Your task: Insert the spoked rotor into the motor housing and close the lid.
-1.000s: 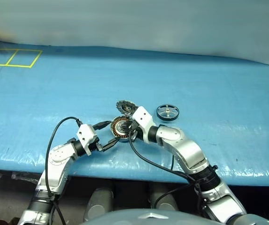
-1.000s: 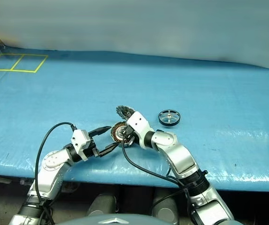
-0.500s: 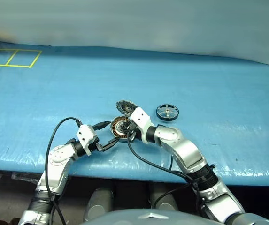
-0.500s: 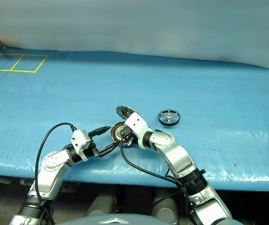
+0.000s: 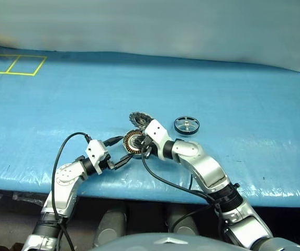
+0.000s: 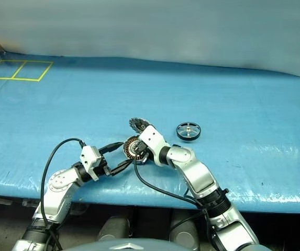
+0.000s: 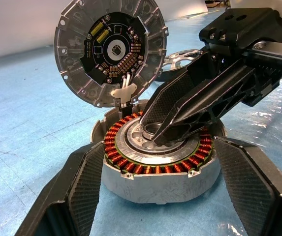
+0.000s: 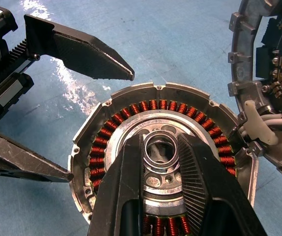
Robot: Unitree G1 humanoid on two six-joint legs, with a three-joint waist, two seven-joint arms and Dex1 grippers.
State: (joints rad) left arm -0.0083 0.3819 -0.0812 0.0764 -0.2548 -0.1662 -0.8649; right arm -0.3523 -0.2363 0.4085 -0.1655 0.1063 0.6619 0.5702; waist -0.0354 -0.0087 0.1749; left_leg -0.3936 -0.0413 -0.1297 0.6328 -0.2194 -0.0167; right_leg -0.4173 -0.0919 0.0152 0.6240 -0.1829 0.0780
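No writing, label, brand or number can be read anywhere in these views. The one marking is a pair of yellow tape boxes [image 5: 12,65] on the blue table cover [image 5: 233,94], at the upper left of the head views, and they carry no lettering.

Even, cool light from overhead; close views sharp, far background soft.

White glare patches sit on the wrinkled blue sheet [image 5: 254,94] over the desk, brightest along its near edge and beside the motor housing [image 8: 165,162] in the right wrist view. Shadows under the arms are faint and short. In the left wrist view the black fingers [image 7: 81,182] at the frame's corners blur, and the background behind the lid [image 7: 111,49] is soft.
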